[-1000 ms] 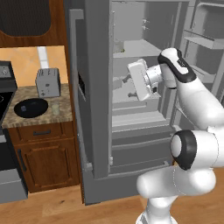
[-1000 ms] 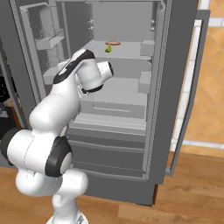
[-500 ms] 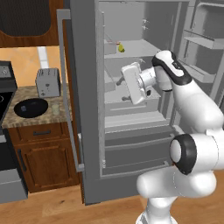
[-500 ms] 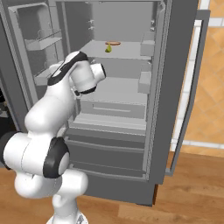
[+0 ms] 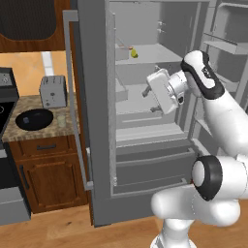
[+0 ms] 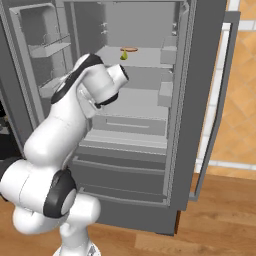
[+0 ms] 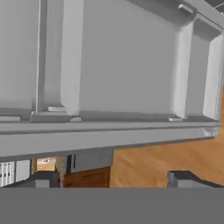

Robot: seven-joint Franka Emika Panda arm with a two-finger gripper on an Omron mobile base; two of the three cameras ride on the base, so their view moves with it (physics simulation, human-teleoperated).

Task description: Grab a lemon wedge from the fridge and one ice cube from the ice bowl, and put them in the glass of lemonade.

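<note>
Lemon wedge [image 5: 133, 54] is sitting on the fridge's [image 5: 97, 121] upper shelf, beyond my gripper [image 5: 148, 100], which I'm holding wide and empty at mid-shelf height, since the doors are standing open for the reach

No readable text, labels, brand names, numbers or signs appear anywhere in these views. The fridge [image 5: 145, 126] and the cabinet [image 5: 46, 174] below the counter both have plain, unmarked surfaces.
</note>
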